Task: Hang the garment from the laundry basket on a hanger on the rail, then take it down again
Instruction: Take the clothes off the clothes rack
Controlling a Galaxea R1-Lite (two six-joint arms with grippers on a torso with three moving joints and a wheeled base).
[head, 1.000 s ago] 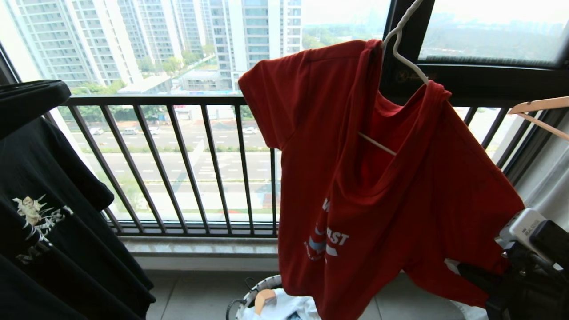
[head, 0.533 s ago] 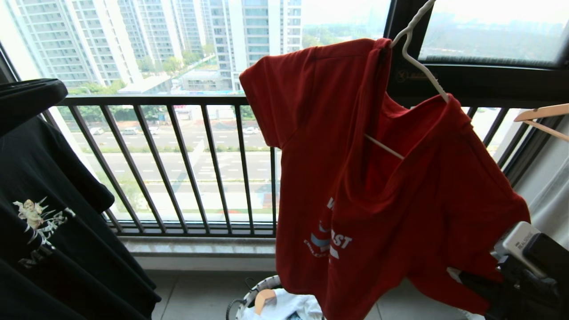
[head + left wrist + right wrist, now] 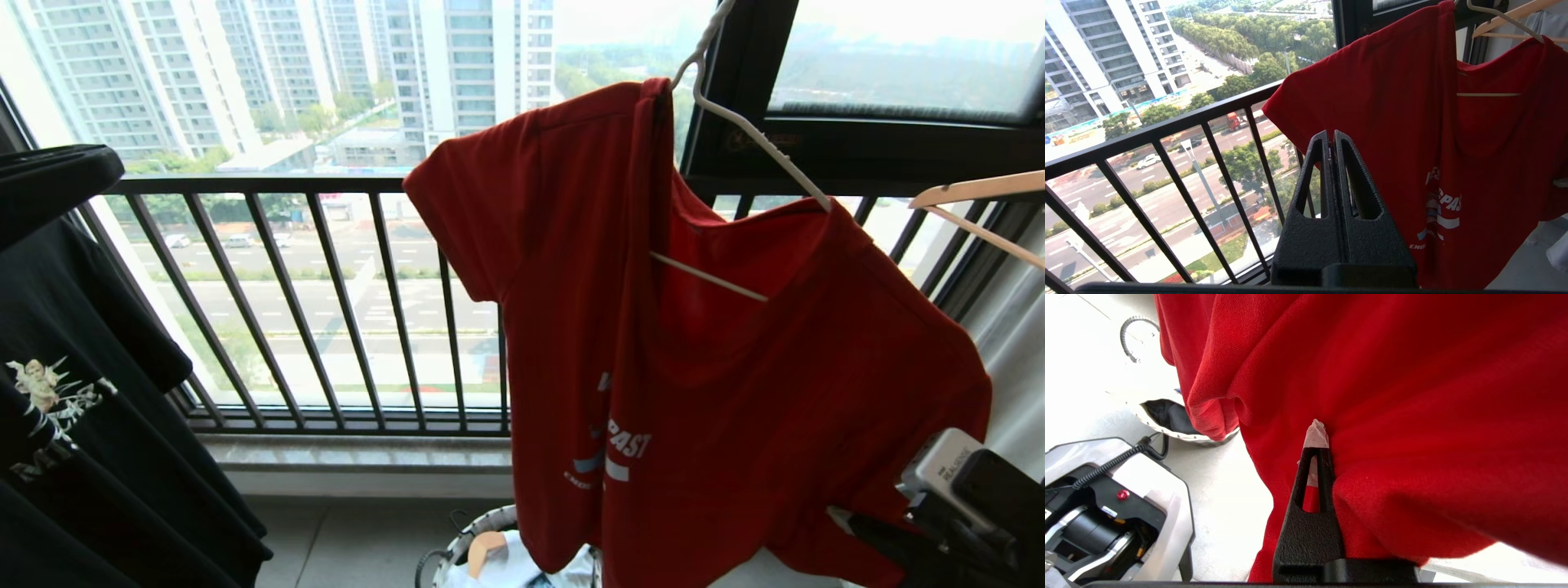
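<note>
Bright red short-sleeved T-shirt (image 3: 735,384) with small white lettering on the chest is hanging crookedly on a thin cream-white wire hanger (image 3: 739,122), filling the centre and right of the head view. The hanger's hook is running out of the upper edge of the frame, so whatever it is hanging from is not showing. One wire shoulder is lying bare above the collar; the other is buried in bunched cloth, and only a short length of the lower bar is showing inside the neck opening. The lettering is partly folded away, with only "PAST" legible.

The right tool (image 3: 1319,455), at the lower right corner of the head view, is clenched on a fold of the red cloth near the hem. In the right wrist view one black finger (image 3: 1306,514) is showing with whitish tape wrapped around its tip; the other finger is hidden by the cloth.

The left tool (image 3: 1333,139) is showing only in the left wrist view, clenched on nothing, its two black fingers pressed together in front of the black balustrade of vertical bars (image 3: 326,302) and just beside the shirt's sleeve.

The small round white woven basket (image 3: 482,555) is cut off by the lower edge of the head view, partly behind the shirt's hem; white cloth is lying in it. A black T-shirt with pale graphic (image 3: 90,392) is hanging at the left edge, and a light wooden hanger (image 3: 980,204) is entering from the right edge, its hook out of frame.
</note>
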